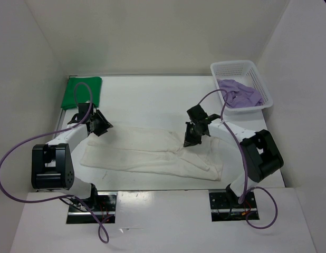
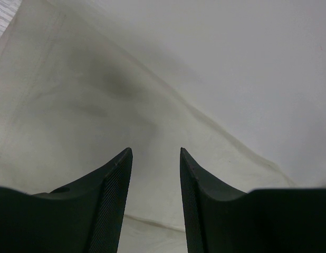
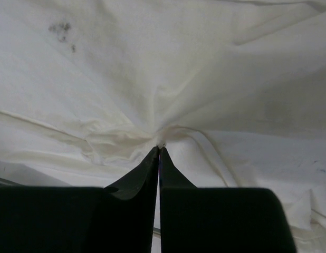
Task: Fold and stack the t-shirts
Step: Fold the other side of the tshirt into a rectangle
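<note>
Pinches a fold of the white t-shirt in the right claw; holds the left claw released over its left end.

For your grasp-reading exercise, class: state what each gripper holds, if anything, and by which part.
The right gripper is shut on the white t-shirt, pinching a small gather of cloth toward its right end. The left gripper is open, holding nothing.
</note>
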Controlling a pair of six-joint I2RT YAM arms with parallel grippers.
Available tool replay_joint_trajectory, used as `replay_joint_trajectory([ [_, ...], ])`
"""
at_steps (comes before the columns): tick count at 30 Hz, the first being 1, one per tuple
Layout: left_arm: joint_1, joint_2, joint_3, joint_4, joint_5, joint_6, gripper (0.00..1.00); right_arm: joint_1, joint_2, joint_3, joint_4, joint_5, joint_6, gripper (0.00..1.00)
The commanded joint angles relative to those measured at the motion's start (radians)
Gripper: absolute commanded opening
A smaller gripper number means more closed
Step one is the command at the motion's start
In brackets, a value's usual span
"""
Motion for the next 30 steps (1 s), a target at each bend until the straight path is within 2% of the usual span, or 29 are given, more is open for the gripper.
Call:
replay_joint_trajectory([
  [1,0.002,0.006,-0.006,0.032,0.009,-0.004,0.49,0.014,-0.067,0.005,-0.065,-0.019,0.000,0.04],
  [5,0.002,0.006,0.005,0.032,0.018,-0.004,0.49,0.023,-0.095,-0.015,-0.101,-0.111,0.000,0.01],
  [11,0.002,0.006,0.023,0.032,0.028,-0.004,0.49,0.071,-0.116,-0.044,-0.133,-0.267,-0.009,0.01],
  [17,0.002,0.006,0.032,0.032,0.046,-0.014,0.49,0.146,-0.093,-0.044,-0.133,-0.346,0.011,0.01],
  [20,0.002,0.006,0.043,0.032,0.046,-0.014,0.49,0.192,-0.081,-0.044,-0.124,-0.399,0.035,0.06],
  [21,0.002,0.006,0.055,0.032,0.046,-0.014,0.49,0.204,-0.070,-0.044,-0.115,-0.419,0.051,0.12],
  [24,0.002,0.015,0.064,0.023,0.046,-0.014,0.49,0.237,-0.070,-0.007,-0.115,-0.429,0.063,0.21],
  [25,0.002,0.015,0.075,0.023,0.046,-0.014,0.49,0.237,-0.070,0.004,-0.115,-0.429,0.052,0.30],
  [27,0.002,0.015,0.075,0.023,0.046,-0.014,0.49,0.237,-0.061,0.045,-0.159,-0.378,0.022,0.38],
  [29,0.002,0.015,0.084,0.023,0.055,-0.014,0.49,0.205,-0.061,0.067,-0.168,-0.338,0.012,0.37],
  [30,0.002,0.015,0.093,0.023,0.066,-0.005,0.49,0.188,-0.073,0.067,-0.155,-0.318,0.012,0.33],
])
